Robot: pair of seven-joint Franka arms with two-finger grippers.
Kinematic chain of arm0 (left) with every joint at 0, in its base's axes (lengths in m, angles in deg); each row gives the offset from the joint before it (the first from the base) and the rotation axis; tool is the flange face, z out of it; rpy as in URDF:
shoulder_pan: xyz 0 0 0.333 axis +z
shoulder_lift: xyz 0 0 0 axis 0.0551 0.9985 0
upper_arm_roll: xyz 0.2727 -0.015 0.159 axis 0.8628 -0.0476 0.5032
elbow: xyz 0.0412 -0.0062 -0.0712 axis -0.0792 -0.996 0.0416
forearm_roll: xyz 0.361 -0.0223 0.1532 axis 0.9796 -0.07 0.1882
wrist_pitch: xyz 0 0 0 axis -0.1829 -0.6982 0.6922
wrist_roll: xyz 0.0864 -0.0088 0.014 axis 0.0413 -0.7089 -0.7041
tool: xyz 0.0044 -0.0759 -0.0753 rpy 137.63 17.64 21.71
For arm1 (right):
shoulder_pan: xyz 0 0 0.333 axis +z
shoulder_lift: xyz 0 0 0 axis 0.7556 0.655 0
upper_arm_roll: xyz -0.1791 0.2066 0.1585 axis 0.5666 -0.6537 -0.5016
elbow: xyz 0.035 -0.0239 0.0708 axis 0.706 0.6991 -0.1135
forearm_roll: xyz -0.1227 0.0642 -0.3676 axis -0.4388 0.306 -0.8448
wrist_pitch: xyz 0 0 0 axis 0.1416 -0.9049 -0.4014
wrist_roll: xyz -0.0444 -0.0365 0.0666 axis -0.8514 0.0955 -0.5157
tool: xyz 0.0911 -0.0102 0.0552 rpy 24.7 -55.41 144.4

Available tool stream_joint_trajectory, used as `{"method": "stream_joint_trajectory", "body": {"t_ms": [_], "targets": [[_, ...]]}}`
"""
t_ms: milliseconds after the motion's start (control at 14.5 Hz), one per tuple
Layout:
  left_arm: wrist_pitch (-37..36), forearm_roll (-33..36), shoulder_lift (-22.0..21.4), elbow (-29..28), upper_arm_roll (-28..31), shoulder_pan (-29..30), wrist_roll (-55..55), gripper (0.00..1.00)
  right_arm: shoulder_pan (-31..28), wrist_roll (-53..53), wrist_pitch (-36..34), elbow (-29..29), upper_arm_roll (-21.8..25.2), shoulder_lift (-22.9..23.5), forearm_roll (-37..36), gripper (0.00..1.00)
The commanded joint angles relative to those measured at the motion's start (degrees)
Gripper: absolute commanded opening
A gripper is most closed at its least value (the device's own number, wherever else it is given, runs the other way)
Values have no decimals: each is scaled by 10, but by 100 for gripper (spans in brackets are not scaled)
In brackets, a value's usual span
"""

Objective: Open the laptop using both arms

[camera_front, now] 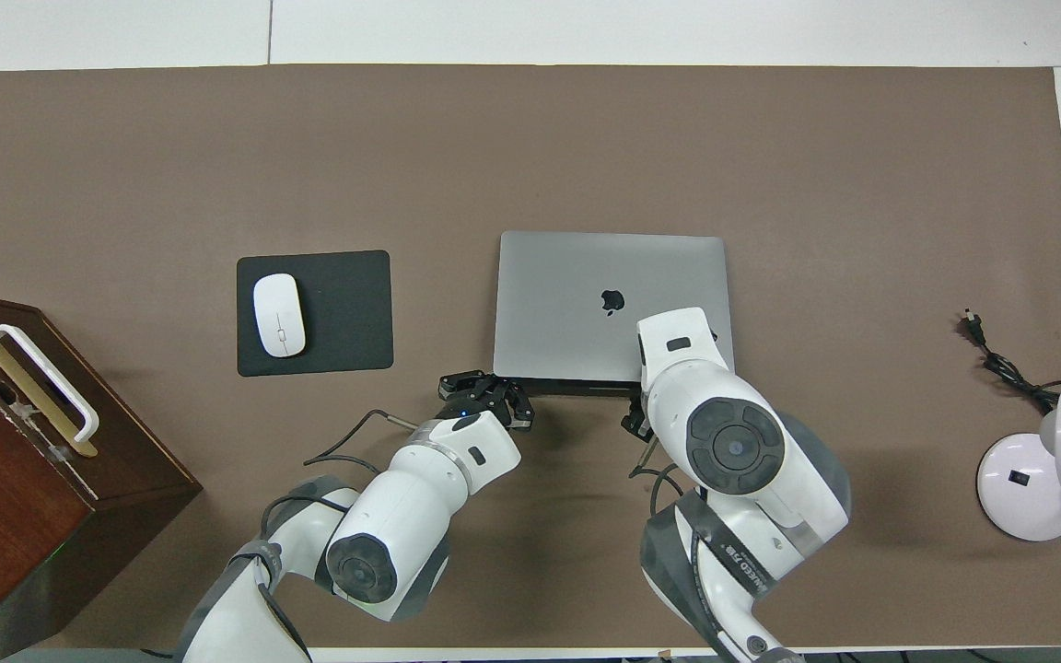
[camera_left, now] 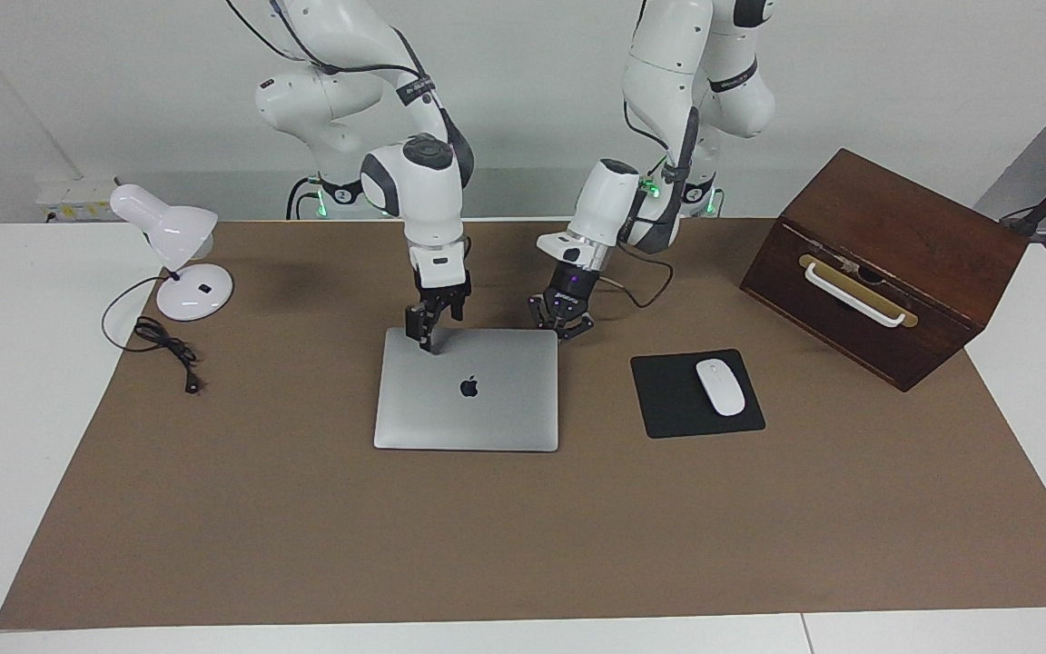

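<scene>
**Two-arm cell with the laptop lid closed, listed from the robots' end outward.**

- **Right arm** (camera_left: 414, 182): it bends forward at the elbow, and its wrist points almost straight down.
- **Right pincer** (camera_left: 430, 329): it sits low over the laptop corner nearest the robots, toward the right arm's end of the counter. In the overhead view the wrist housing covers this corner. The pincer is open, but whether it touches the lid cannot be told.
- **Left arm** (camera_left: 618, 204): it slopes down and forward at a slant, with a black cable looping beside its wrist.
- **Left pincer** (camera_left: 562, 324) (camera_front: 486, 396): it is spread open and holds nothing. Its tips are low, just beside the laptop's other near corner.
- **White desk lamp** (camera_left: 173, 241): it stands toward the right arm's end, nearer to the robots than the laptop. Its black cord (camera_left: 164, 341) is coiled on the mat.
- **Dark wooden box** (camera_left: 886, 263): it sits toward the left arm's end, with a white handle (camera_left: 853, 295) on its face.
- **Laptop** (camera_left: 466, 400) (camera_front: 586, 276): it lies flat and shut near the middle of the brown mat (camera_left: 523, 545), with the dark logo facing up. One long edge faces the robots.
- **Black mouse pad** (camera_left: 668, 409): it lies beside the laptop, toward the left arm's end and apart from it. A white mouse (camera_left: 720, 387) rests on it.
- **White counter** (camera_left: 14, 409): it shows around the edges of the mat.
</scene>
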State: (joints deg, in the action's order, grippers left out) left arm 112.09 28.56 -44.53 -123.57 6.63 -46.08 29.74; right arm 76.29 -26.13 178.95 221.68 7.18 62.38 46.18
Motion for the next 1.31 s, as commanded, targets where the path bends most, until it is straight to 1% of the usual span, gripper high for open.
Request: {"method": "stream_joint_trajectory", "body": {"t_ms": [0,276,414,552,828,966,1241], "targets": [[11,-21,28,12,6,-11,6,0,-13,12,17,-8,-3,13,-13,100],[11,-20,28,12,6,-11,6,0,-15,14,27,-11,-3,16,-13,100],[11,-20,28,12,6,-11,6,0,-17,36,30,-30,-3,26,-13,100],[11,-20,28,12,6,-11,7,0,-32,59,29,-51,-3,37,-13,100],[11,-20,28,12,6,-11,7,0,-35,66,28,-70,-3,45,-13,100],[11,-20,28,12,6,-11,8,0,-36,66,18,-93,-3,52,-13,100],[11,-20,28,12,6,-11,8,0,-45,78,-38,-162,-3,67,-13,100]]}}
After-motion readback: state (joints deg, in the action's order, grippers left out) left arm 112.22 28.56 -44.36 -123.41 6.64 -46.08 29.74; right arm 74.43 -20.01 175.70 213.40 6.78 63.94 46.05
